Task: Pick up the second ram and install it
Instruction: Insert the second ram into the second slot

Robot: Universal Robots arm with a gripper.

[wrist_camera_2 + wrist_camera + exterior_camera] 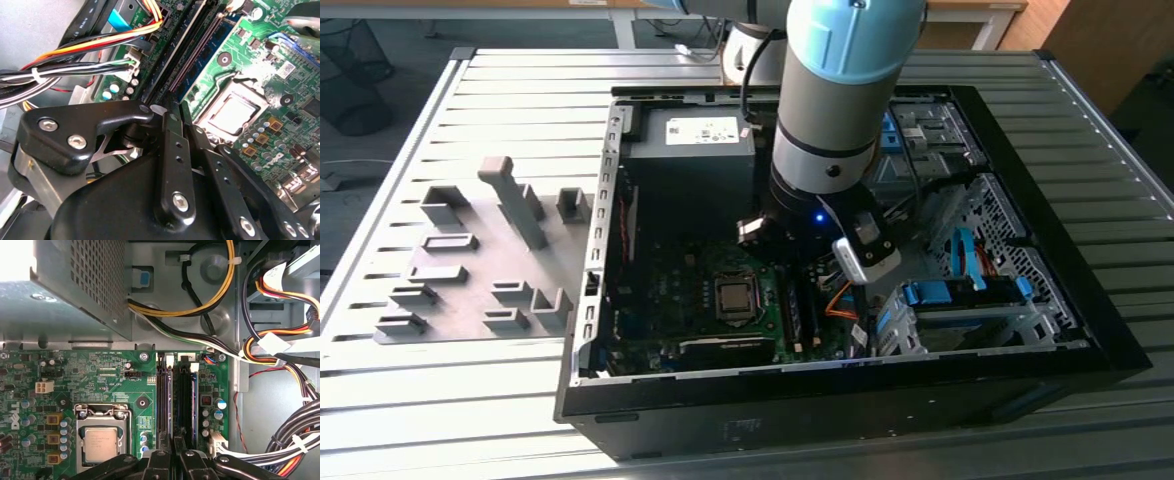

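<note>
Inside the open black steel computer case (1067, 350), exterior view: the grey and pale blue robot arm (834, 110) reaches down over the green motherboard (654, 290), beside the grey power supply box (694, 150). The grey plastic fixture blocks (520, 205) stand on the slatted metal table (480, 400), at the exterior view's left.

First wrist view: the black two-fingered gripper (172, 460) sits at one end of the black memory slots (165, 405). Its fingers (157, 462) are pressed almost together, and you can see nothing between them. The second ram (194, 400) is a slim blue-green board, seen edge-on. It stands upright in the slot nearer the bundled coloured cables (280, 355). The silver processor socket (102, 437) lies on the slots' other side.

Second wrist view: the gripper (187, 130) hangs just over the slot ends. The second ram (210, 55) runs away from the fingertips as a blue strip along its slot.

Step in hand, by your judgement: seating, not picking up. The board appears to be in its slot already. Whether it is fully latched cannot be told.

Next move calls for: even downward pressure along the board's top edge, square to the slot, clear of the cables.
</note>
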